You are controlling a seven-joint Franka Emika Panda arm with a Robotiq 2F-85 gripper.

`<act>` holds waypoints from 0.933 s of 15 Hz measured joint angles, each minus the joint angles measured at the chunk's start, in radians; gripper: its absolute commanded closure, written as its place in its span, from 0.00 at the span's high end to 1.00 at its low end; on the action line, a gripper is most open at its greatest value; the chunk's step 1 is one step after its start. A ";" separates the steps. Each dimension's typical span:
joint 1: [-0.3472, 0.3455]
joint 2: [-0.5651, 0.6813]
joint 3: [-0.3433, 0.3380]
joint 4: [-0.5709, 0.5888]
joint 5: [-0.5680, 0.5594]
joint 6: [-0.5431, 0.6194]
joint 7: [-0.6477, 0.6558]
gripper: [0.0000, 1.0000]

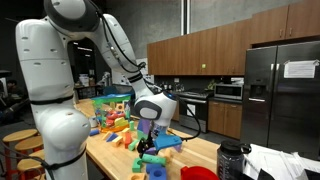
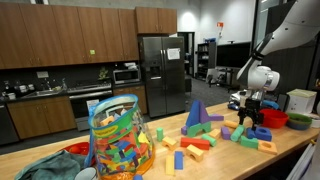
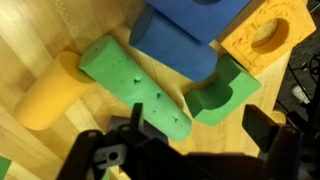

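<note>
In the wrist view my gripper (image 3: 200, 128) is open, its dark fingers (image 3: 264, 127) spread over foam blocks with nothing gripped between them. A green foam cylinder (image 3: 135, 85) lies slantwise, its near end by the left finger. A green arch block (image 3: 222, 92) sits just beyond the gap. A yellow cylinder (image 3: 55, 92) lies to the left, a blue block (image 3: 185, 35) behind, and an orange block with a round hole (image 3: 268, 35) at the upper right. In both exterior views the gripper (image 1: 150, 132) (image 2: 251, 118) hangs low over scattered foam blocks on the wooden table (image 1: 200, 150).
A clear bag stuffed with colourful blocks (image 2: 120, 140) stands on the table. Many loose blocks (image 1: 115, 125) are spread over it, with a blue triangle (image 2: 196, 115) among them. A red bowl (image 2: 274, 119) and a dark bottle (image 1: 231, 160) sit near the table's end. Kitchen cabinets and a fridge (image 2: 160, 70) stand behind.
</note>
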 measured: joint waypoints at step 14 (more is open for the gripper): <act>-0.048 -0.045 -0.019 0.001 -0.025 -0.082 -0.134 1.00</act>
